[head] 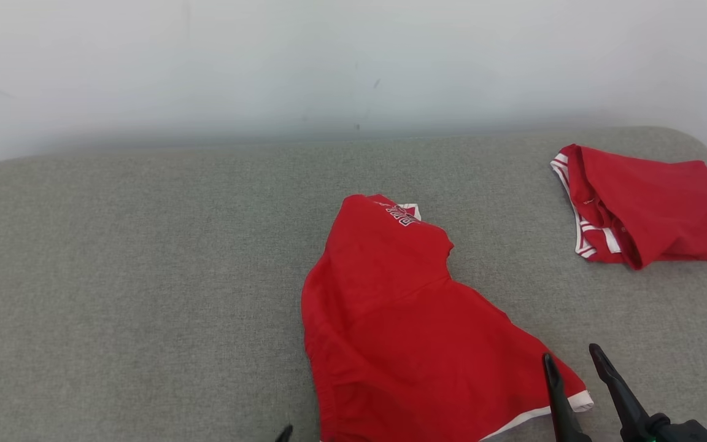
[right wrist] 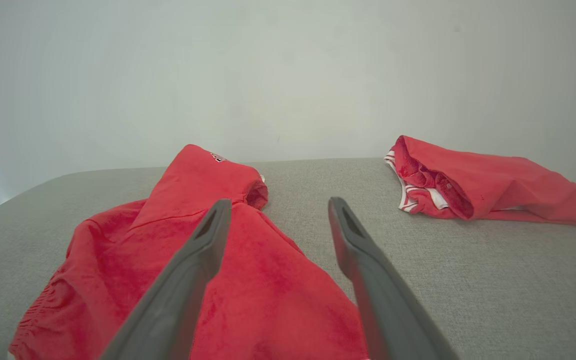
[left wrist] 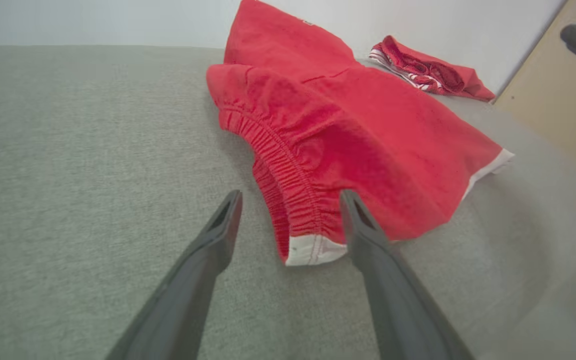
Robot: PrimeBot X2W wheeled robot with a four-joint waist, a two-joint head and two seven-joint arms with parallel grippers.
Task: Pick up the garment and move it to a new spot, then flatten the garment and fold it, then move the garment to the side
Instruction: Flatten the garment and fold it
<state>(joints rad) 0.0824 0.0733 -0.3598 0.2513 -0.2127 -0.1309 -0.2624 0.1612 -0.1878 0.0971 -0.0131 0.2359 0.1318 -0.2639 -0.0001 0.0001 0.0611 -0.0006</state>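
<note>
The garment (head: 402,319) is a pair of red shorts with white trim, lying rumpled in the middle of the grey padded surface (head: 145,276). One leg, with white lettering, points toward the wall. My right gripper (head: 573,356) stands open at the white-hemmed near right corner, its left finger over the cloth; in its own wrist view the right gripper (right wrist: 278,204) holds nothing above the garment (right wrist: 248,280). My left gripper (left wrist: 290,197) is open, its fingers either side of the elastic waistband (left wrist: 288,170), gripping nothing. Its fingertip (head: 285,433) peeks in at the bottom edge.
A second red garment (head: 648,205) with white stripes lies crumpled at the far right, near the surface's rounded corner. A pale wall (head: 353,61) runs close behind the surface. Bare grey surface spreads out to the left.
</note>
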